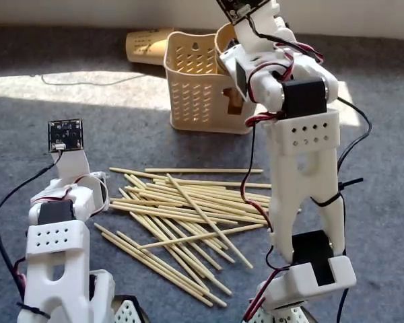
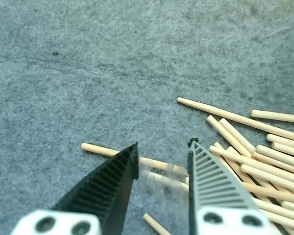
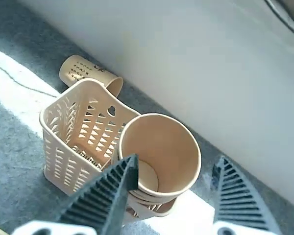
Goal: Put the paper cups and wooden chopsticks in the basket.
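While stacked paper cups [image 3: 159, 156] sit at the 1 o'clock corner of the basket [image 3: 73, 132], inside the wide right gripper [image 3: 176, 160], another cup [image 3: 83, 71] lies outside at 10 o'clock; the chopsticks [image 1: 188, 208] lie loose by the open left gripper [image 2: 163, 145].

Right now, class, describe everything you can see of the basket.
The basket is cream plastic, rectangular, with slotted walls and a small cut-out hole near the rim of one long side. It stands upright on the grey carpet, beyond the chopsticks. A paper cup stands upright inside one end, seemingly stacked on others. Another cup lies on its side just behind the basket; whether they touch is unclear.
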Robot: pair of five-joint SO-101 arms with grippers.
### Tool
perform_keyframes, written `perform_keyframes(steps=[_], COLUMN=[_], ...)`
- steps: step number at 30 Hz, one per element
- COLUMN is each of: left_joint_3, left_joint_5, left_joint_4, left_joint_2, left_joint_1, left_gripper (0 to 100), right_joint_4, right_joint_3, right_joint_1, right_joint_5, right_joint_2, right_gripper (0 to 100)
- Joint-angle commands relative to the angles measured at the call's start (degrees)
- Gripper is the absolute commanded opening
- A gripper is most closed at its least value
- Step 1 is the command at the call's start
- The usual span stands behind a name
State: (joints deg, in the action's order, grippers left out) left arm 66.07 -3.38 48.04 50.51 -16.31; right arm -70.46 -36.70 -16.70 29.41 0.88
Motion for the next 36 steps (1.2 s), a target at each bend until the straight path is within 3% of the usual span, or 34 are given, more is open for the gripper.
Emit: perform_keyframes(steps=[1, 8, 15, 21, 24, 29, 36], left_joint_3=[-0.48, -0.84, 5.23, 13.49, 16.48, 20.79, 20.7], left_joint_5=[0.62, 0.35, 0.09, 0.44, 0.88, 2.9, 2.99], left_joint_4=[-1.05, -1.05, -0.97, -0.88, -0.7, 2.29, 4.22], left_joint_2=[1.27, 2.51, 16.57, 33.54, 41.45, 52.44, 53.76], left_joint_1=[-0.75, -0.57, -0.04, 1.98, 2.07, 4.7, 6.29], left_gripper=[16, 16, 16, 10, 4, 4, 4], right_joint_4=[-2.95, -18.07, -28.35, -30.02, -30.11, -30.2, -29.85], right_joint_3=[-2.86, -7.87, -7.96, -8.31, -7.69, -1.8, 10.95], right_joint_1=[-0.75, -0.4, -0.4, 1.8, 2.42, 2.59, 2.33], right_joint_5=[-4.92, -7.65, -7.74, -14.68, -15.56, -15.65, -15.65], right_joint_2=[-1.19, -4.53, -5.14, -5.49, -6.99, -12.18, -22.46], right_gripper=[24.1, 23.5, 12.5, 2.6, 2.4, 2.2, 2.2])
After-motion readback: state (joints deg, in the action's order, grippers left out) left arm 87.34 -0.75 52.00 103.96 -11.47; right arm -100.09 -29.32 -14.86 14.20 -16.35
